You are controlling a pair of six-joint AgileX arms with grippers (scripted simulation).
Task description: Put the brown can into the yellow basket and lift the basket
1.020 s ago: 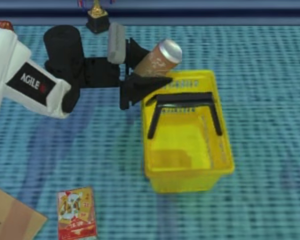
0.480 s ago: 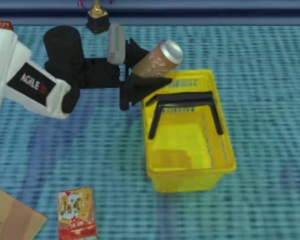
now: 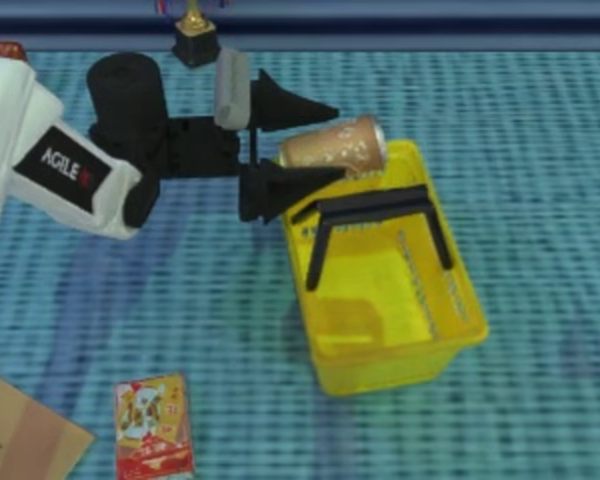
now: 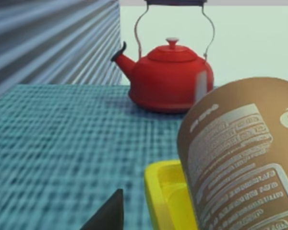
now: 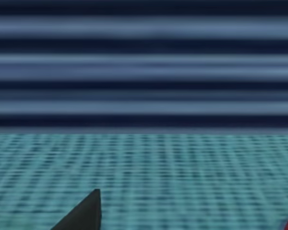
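My left gripper (image 3: 325, 143) hangs over the far-left corner of the yellow basket (image 3: 450, 290), and its two black fingers (image 3: 292, 104) stand apart. The brown can (image 3: 332, 146) lies on its side between them, its silver end pointing toward the table's right edge, resting across the basket's far rim. I cannot tell for sure whether the near finger touches it; the far finger is clear of it.

In my left wrist view the can (image 4: 240, 158) fills much of the picture with its printed label facing the camera, and a piece of the basket's yellow rim (image 4: 163, 191) shows just beside it. Farther off on the table stands a red kettle (image 4: 170, 76).

The basket sits near the middle of the table, turned a little askew, its black handle (image 3: 375, 215) folded across the opening.

A small trophy (image 3: 195, 30) stands at the far edge. A red playing-card box (image 3: 153, 425) lies by the near edge, with a piece of brown cardboard (image 3: 20, 440) in the near-left corner.

My right arm is out of the top view; its wrist view shows only table, striped wall and one dark fingertip (image 5: 84, 213), so I cannot tell how that gripper stands.
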